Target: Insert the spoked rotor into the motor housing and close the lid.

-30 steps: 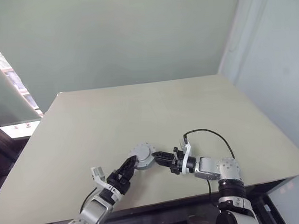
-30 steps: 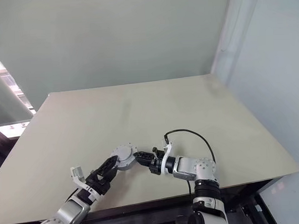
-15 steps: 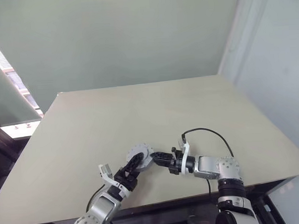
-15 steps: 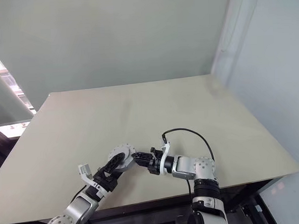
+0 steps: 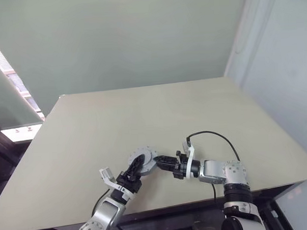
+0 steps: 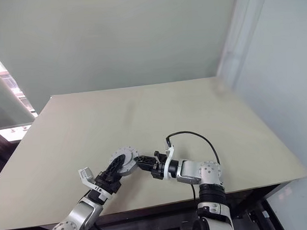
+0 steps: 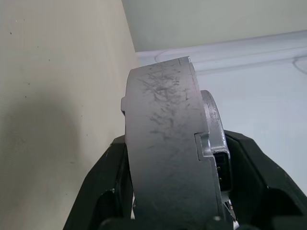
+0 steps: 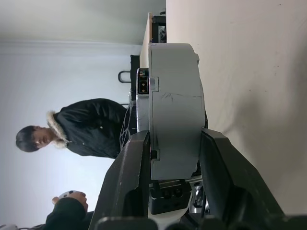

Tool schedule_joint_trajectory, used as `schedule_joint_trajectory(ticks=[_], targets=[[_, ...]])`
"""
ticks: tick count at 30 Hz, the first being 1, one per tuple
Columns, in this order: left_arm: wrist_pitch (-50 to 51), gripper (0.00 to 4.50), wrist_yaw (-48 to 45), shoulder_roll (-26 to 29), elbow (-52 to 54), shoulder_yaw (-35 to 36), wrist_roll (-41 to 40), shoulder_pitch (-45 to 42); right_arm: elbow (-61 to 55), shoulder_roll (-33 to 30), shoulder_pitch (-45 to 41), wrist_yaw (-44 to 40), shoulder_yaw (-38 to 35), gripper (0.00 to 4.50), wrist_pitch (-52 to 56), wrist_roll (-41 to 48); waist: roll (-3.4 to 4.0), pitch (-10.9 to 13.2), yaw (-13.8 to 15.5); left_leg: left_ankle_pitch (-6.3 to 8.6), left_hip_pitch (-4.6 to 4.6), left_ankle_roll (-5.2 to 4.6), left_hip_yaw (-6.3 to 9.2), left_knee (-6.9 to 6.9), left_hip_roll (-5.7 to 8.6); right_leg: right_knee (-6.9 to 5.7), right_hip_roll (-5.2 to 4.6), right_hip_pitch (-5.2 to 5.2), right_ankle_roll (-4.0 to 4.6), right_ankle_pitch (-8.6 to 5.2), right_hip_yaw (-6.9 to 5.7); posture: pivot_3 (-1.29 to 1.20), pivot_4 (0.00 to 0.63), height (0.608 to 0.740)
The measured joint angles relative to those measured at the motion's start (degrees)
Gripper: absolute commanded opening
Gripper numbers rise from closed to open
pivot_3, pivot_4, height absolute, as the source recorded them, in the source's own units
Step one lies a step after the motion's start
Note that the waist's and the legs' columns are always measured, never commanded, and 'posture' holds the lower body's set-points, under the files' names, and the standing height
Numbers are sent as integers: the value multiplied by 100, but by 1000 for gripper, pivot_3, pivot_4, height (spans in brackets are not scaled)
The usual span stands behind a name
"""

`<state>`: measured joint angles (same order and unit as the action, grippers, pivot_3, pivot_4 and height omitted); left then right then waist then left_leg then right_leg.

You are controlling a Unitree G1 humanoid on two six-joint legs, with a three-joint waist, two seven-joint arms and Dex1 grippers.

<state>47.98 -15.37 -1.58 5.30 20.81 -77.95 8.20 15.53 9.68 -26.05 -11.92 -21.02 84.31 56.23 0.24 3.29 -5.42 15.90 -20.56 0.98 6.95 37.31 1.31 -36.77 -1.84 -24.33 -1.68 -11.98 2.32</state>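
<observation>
The motor housing [image 5: 142,159], a round silver-grey puck with a light grey centre, is held flat, face up, just above the table's near part. My right gripper [image 5: 158,160] comes at it from the right and is shut across its thickness; its black fingers [image 8: 132,182] flank the puck [image 8: 175,105]. From the lower left, my left gripper [image 5: 137,170] has its fingers [image 7: 108,187] pressed on both flat sides of the same housing [image 7: 168,158]. A thinner plate with a small connector sits on one face. The spoked rotor is hidden, and I cannot tell the lid apart from the housing.
The beige table [image 5: 143,115] stretches far and to both sides. A black cable [image 5: 215,137] loops over my right wrist. In the right wrist view a person in a black jacket [image 8: 86,127] stands beyond the table, with another person's hand [image 8: 67,201] nearby.
My left gripper has moved slightly up and right at the housing. The right gripper and the housing have stayed where they were.
</observation>
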Motion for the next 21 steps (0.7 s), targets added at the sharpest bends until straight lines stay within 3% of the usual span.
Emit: schedule_joint_trajectory(ticks=[4, 5, 12, 21], targets=[[-50, 2263, 46, -2, 0, -16, -47, -3, -6, 0, 2, -7, 49, 1203, -120, 0, 0, 0, 0, 0, 0, 0, 0, 1, 0, -1, 0, 0, 0, 0, 0, 0, 0, 740], [-64, 2262, 46, -2, 0, -17, -54, -4, -23, 0, 10, -21, 79, 1928, -167, -2, 0, 0, 0, 0, 0, 0, 0, 1, 0, -1, 0, 0, 0, 0, 0, 0, 0, 740], [-205, 2032, 148, -1, 19, -24, -50, -41, -160, 4, 57, -163, 465, 4381, -609, -8, 0, 0, 0, 0, 0, 0, 0, 4, 0, -2, 1, 1, 2, 1, 0, 0, 0, 740], [-464, 2028, 204, -90, 19, -33, 60, -27, -402, -18, 291, -371, 1079, 4500, -1495, -253, -1, -2, 1, 0, 0, 0, 1, 4, -1, -1, 1, 1, 3, 3, 0, 0, 0, 740]])
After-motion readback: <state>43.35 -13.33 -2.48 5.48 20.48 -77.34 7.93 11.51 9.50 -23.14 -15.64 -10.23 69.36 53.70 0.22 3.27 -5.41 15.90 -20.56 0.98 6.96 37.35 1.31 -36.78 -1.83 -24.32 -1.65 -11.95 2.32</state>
